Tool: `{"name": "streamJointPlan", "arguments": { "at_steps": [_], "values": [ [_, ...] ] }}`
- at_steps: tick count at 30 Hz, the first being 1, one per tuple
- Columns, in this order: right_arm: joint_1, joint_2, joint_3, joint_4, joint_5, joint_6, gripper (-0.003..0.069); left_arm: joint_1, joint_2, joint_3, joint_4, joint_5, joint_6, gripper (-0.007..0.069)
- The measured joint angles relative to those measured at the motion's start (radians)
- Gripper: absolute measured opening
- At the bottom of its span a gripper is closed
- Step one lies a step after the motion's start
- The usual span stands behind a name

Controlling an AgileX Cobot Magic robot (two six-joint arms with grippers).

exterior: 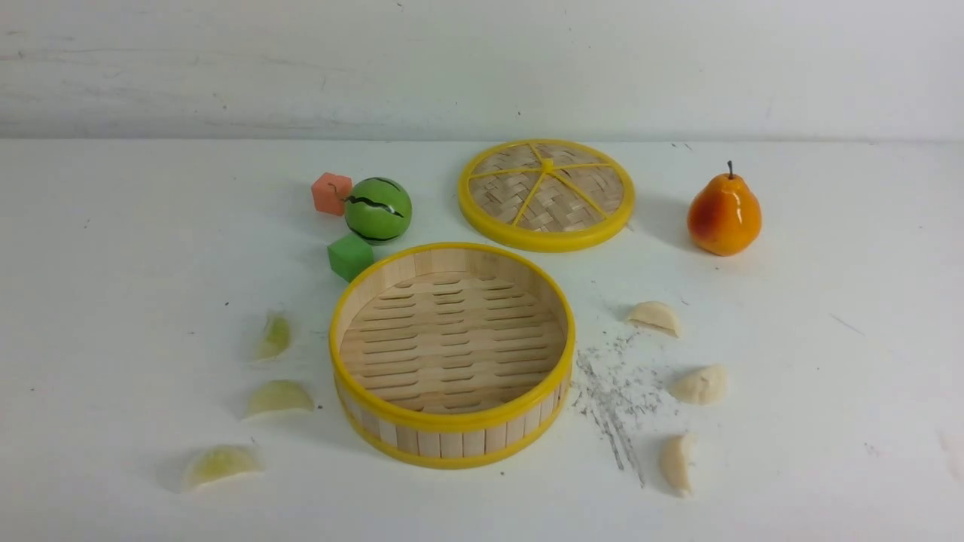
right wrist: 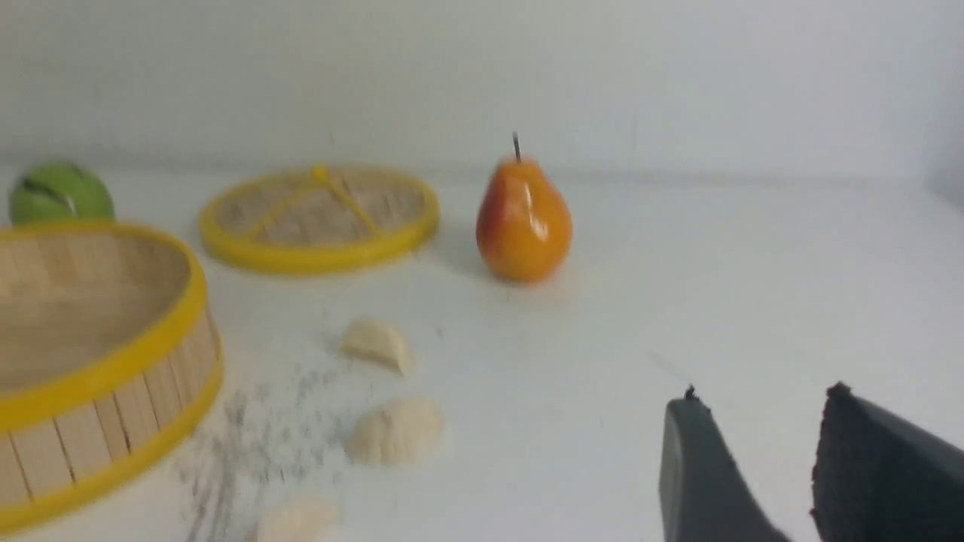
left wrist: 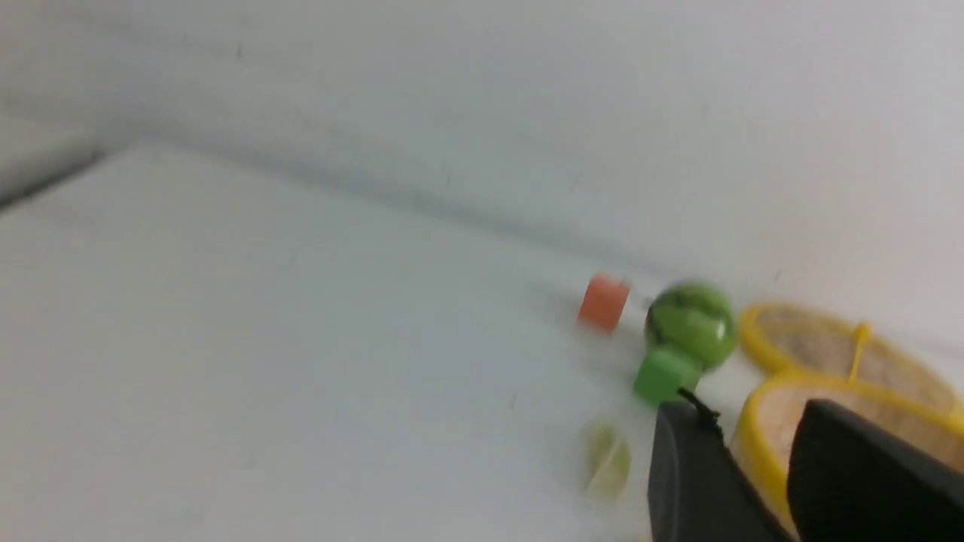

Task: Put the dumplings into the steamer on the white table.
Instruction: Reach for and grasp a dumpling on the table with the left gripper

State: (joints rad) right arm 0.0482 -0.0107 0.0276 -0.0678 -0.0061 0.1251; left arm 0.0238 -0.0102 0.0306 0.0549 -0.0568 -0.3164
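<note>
The steamer [exterior: 452, 421] stands empty in the middle of the white table [exterior: 113, 263]. Three pale green dumplings lie to its left: one [exterior: 275, 335], a second [exterior: 280, 397] and a third [exterior: 221, 464]. Three cream dumplings lie to its right: one [exterior: 654, 316], another [exterior: 700, 385] and the nearest [exterior: 677, 462]. Neither arm shows in the front view. My left gripper [left wrist: 749, 410] is open and empty, seen before the steamer's rim [left wrist: 753, 436], with a green dumpling [left wrist: 606, 459] beside it. My right gripper [right wrist: 762, 395] is open and empty over bare table, right of the cream dumplings [right wrist: 395, 439].
The woven lid [exterior: 546, 194] lies behind the steamer. A green watermelon ball [exterior: 378, 210], an orange cube [exterior: 331, 193] and a green cube [exterior: 350, 257] sit at the back left. A pear [exterior: 724, 214] stands back right. Dark scratch marks [exterior: 614, 399] run beside the steamer.
</note>
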Motion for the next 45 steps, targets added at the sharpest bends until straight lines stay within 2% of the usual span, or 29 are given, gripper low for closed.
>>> {"name": "streamJointPlan", "arguments": {
  "at_steps": [4, 6, 10, 14, 17, 18, 20, 22, 28, 34, 37, 41, 43, 44, 45],
  "values": [
    [0.0, 0.0, 0.0, 0.0, -0.192, 0.034, 0.024, 0.0, 0.0, 0.0, 0.003, -0.219, -0.004, 0.0195],
    [0.0, 0.0, 0.0, 0.0, -0.289, 0.098, 0.024, 0.0, 0.0, 0.0, 0.003, -0.322, -0.036, 0.0198],
    [0.0, 0.0, 0.0, 0.0, -0.405, 0.231, 0.024, 0.0, 0.0, 0.0, 0.003, -0.476, -0.15, 0.0203],
    [0.0, 0.0, -0.006, 0.0, -0.427, 0.286, 0.0237, 0.0, 0.0, -0.01, 0.008, -0.536, -0.367, 0.0203],
    [0.0, 0.018, -0.074, 0.0, -0.403, 0.297, 0.0178, 0.0, 0.0, -0.109, 0.043, -0.404, -0.476, 0.0197],
    [0.0, 0.046, -0.121, 0.0, -0.388, 0.299, 0.0128, 0.0, 0.009, -0.176, 0.07, -0.321, -0.497, 0.0179],
    [0.0, 0.108, -0.207, -0.001, -0.323, 0.297, 0.0031, 0.0, 0.064, -0.298, 0.131, -0.179, -0.501, 0.0143],
    [0.0, 0.209, -0.319, -0.015, -0.206, 0.276, -0.0013, 0.0, 0.176, -0.441, 0.2, -0.062, -0.491, 0.0094],
    [0.0, 0.561, -0.585, -0.105, 0.156, 0.223, -0.0013, 0.001, 0.557, -0.707, 0.288, 0.072, -0.484, 0.0001],
    [0.0, 0.868, -0.716, -0.082, 0.478, 0.195, -0.0013, -0.003, 0.874, -0.802, 0.189, 0.298, -0.551, -0.0013],
    [0.0, 0.972, -0.729, 0.007, 0.573, 0.112, -0.0013, -0.044, 0.978, -0.831, 0.117, 0.447, -0.463, -0.0013],
    [0.037, 1.096, -0.736, 0.205, 0.628, -0.162, -0.0013, -0.141, 1.119, -0.875, -0.009, 0.636, -0.185, -0.0013],
    [0.057, 1.134, -0.753, 0.28, 0.644, -0.256, -0.0011, -0.164, 1.165, -0.888, -0.055, 0.672, -0.111, -0.0013],
    [0.075, 1.18, -0.781, 0.384, 0.67, -0.34, -0.0011, -0.18, 1.221, -0.905, -0.116, 0.717, -0.041, -0.0013],
    [0.083, 1.207, -0.801, 0.43, 0.695, -0.385, -0.001, -0.185, 1.253, -0.918, -0.151, 0.745, -0.009, -0.0013]
  ]
}}
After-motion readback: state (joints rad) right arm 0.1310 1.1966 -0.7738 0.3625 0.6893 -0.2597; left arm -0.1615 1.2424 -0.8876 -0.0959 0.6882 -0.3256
